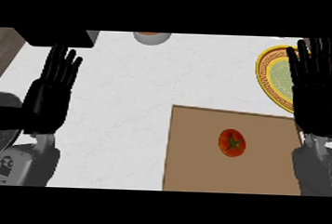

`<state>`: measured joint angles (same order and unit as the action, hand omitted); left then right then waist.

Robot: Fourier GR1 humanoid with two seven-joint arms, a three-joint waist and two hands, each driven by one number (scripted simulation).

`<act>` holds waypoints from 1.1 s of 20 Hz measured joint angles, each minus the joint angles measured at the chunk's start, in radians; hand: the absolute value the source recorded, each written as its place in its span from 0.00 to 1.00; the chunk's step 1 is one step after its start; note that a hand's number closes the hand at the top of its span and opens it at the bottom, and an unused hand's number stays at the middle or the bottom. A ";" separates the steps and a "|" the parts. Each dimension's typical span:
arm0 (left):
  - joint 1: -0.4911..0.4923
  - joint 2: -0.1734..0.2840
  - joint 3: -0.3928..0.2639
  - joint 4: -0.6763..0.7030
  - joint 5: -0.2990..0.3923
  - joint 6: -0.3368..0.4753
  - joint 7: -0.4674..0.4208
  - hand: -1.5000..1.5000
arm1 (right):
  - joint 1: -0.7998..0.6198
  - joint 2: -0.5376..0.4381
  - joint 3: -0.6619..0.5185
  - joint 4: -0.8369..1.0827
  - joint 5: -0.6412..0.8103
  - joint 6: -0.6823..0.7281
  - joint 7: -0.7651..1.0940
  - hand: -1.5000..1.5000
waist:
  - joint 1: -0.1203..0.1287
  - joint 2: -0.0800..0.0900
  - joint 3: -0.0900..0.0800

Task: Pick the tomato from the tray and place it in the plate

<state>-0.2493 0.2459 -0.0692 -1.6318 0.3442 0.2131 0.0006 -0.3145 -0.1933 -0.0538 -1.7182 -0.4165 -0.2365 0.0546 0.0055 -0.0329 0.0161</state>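
Note:
A red tomato [231,142] with a green star-shaped stem lies on the brown tray [195,152] at the lower right. The plate [275,73], yellow-rimmed with a pale green centre, sits at the right edge beyond the tray, partly hidden by my right hand [315,98]. That hand stands open, fingers up, to the right of the tomato and apart from it. My left hand [49,96] is open too, fingers up, at the far left, well away from the tray.
A grey bowl [151,37] shows at the top edge, middle. A dark box [54,37] sits at the top left. A round dark object [0,126] lies at the left edge behind my left forearm. White counter spreads between my left hand and the tray.

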 measured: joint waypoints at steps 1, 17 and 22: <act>0.001 0.005 -0.008 -0.010 -0.014 -0.002 -0.001 0.50 | 0.010 -0.005 -0.007 0.017 -0.017 0.018 0.009 0.00 | 0.000 0.007 -0.003; 0.009 0.187 -0.150 -0.001 -0.171 -0.203 -0.026 0.50 | -0.049 -0.419 0.364 0.382 0.327 0.396 0.444 0.00 | 0.047 0.045 -0.018; 0.034 0.193 -0.134 0.000 -0.182 -0.221 -0.033 0.50 | -0.205 -0.369 0.438 0.427 0.408 0.457 0.619 0.00 | 0.026 0.037 -0.017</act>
<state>-0.2154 0.4386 -0.2030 -1.6318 0.1627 -0.0076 -0.0325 -0.5192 -0.5623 0.3846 -1.2917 -0.0089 0.2208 0.6741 0.0311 0.0046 -0.0012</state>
